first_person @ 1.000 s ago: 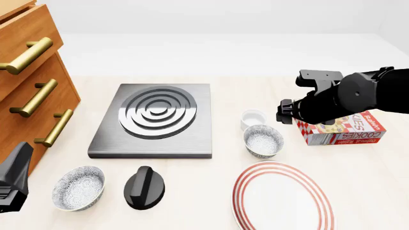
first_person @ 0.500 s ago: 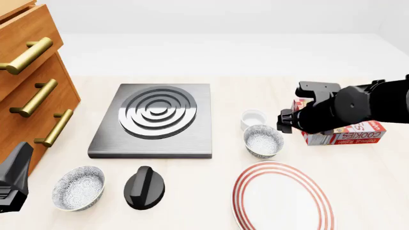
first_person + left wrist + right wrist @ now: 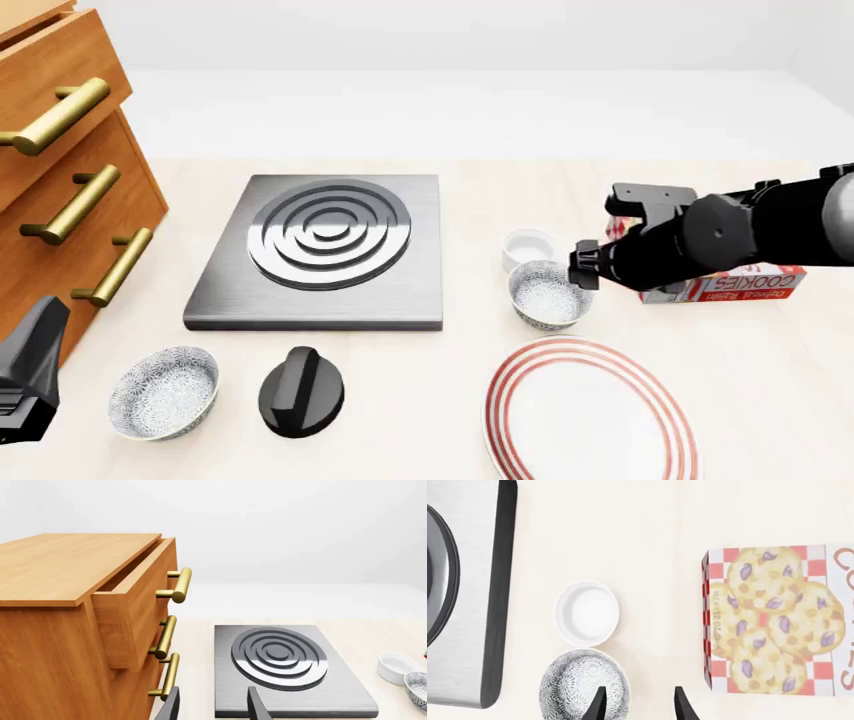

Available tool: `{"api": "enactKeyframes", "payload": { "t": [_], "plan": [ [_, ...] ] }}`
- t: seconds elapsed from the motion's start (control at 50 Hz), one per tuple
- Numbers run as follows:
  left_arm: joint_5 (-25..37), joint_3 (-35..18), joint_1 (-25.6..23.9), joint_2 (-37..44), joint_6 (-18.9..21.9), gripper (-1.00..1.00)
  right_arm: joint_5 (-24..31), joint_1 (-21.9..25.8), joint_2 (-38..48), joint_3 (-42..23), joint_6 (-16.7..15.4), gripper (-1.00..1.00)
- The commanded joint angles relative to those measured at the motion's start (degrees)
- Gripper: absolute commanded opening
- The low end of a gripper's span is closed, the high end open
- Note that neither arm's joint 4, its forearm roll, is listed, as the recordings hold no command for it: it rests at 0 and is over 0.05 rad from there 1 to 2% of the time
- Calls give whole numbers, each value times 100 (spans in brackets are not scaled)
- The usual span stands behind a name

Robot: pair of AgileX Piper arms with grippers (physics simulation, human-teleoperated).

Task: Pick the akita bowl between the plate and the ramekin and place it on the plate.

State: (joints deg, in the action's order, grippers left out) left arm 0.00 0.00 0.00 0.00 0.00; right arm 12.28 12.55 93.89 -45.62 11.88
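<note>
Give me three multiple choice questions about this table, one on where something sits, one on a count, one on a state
1. What lies directly beyond the akita bowl?
A ramekin
B black knob
C drawers
2. How many speckled bowls show in the front view?
A one
B two
C three
3. The right gripper is
A holding the bowl
B open, empty
C on the plate

A: the ramekin sits just behind it.
B: a second bowl stands front left.
B: its fingers are apart over the bowl's rim.
</note>
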Motion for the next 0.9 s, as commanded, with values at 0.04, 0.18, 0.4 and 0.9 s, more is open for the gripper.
{"api": "enactKeyframes", "payload": {
  "t": [0.04, 0.18, 0.4, 0.9],
  "plan": [
    [0, 0, 0, 0, 0, 100, -116, 85, 138, 64, 41, 100],
    [0, 0, 0, 0, 0, 100, -160, 111, 234, 71, 30, 100],
    [0, 0, 0, 0, 0, 100, -264, 249, 302, 136, 74, 100],
    [0, 0, 0, 0, 0, 100, -322, 188, 287, 173, -67, -100]
  ]
}}
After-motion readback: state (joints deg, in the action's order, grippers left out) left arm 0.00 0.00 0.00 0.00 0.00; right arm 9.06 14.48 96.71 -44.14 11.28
